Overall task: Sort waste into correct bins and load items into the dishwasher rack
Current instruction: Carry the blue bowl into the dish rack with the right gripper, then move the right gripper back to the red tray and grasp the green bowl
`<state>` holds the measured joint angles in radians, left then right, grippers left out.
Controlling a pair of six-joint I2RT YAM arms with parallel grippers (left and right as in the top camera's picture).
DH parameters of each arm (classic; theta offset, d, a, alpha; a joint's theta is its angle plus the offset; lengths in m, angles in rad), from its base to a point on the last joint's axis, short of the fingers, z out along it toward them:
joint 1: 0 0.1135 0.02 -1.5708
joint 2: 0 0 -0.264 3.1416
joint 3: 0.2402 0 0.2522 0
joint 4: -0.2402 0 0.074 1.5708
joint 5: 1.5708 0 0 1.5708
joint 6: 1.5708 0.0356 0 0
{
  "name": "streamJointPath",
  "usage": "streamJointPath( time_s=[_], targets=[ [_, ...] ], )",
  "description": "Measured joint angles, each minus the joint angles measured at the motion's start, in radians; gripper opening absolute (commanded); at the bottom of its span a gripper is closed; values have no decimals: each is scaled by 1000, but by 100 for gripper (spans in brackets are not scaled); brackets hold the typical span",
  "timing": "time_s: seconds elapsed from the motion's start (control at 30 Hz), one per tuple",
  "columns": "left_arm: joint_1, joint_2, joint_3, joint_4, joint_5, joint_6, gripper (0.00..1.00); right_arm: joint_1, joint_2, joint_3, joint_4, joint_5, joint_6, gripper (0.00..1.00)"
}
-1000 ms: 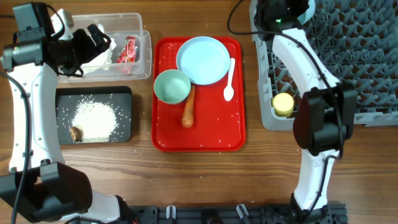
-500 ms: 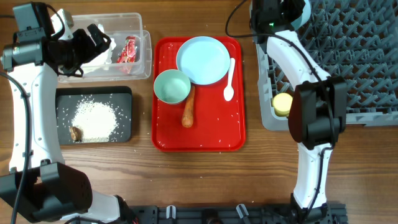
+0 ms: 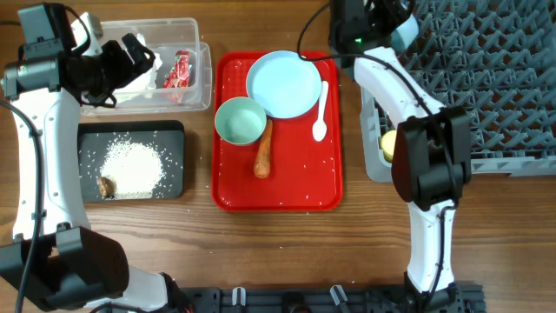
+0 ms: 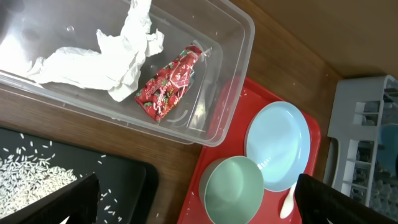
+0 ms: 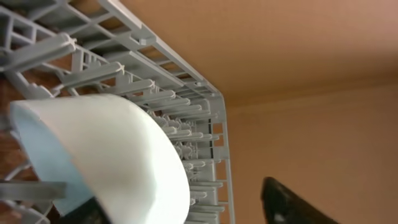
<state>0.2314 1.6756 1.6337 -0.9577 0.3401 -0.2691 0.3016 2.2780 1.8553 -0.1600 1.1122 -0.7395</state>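
The pale blue bowl (image 5: pixel 106 149) sits tilted among the pegs of the large grey plastic grid rack (image 3: pixel 486 78), at its back left corner. The right pincer (image 3: pixel 382 24) hangs by it, fingers spread apart. A small yellow cup (image 3: pixel 388 143) rests in the rack's front left corner. The left pincer (image 3: pixel 139 54) gapes wide and empty above the clear plastic tub (image 4: pixel 239 37), which holds crumpled white tissue (image 4: pixel 106 62) and a red crinkled wrapper (image 4: pixel 168 84).

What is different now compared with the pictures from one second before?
The right gripper shifted left at the far edge of the dishwasher rack and opened, apparently releasing the pale blue bowl among the pegs. The left gripper, red tray and yellow cup stayed put.
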Motion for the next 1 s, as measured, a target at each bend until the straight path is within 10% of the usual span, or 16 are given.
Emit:
streamJointPath(
  time_s=[0.13,1.0],
  targets=[
    [0,0,0,0,0,0,100,8,0,0,12,38,-3,100],
    [0,0,0,0,0,0,100,140,-1,0,-69,-130,270,100]
  ],
)
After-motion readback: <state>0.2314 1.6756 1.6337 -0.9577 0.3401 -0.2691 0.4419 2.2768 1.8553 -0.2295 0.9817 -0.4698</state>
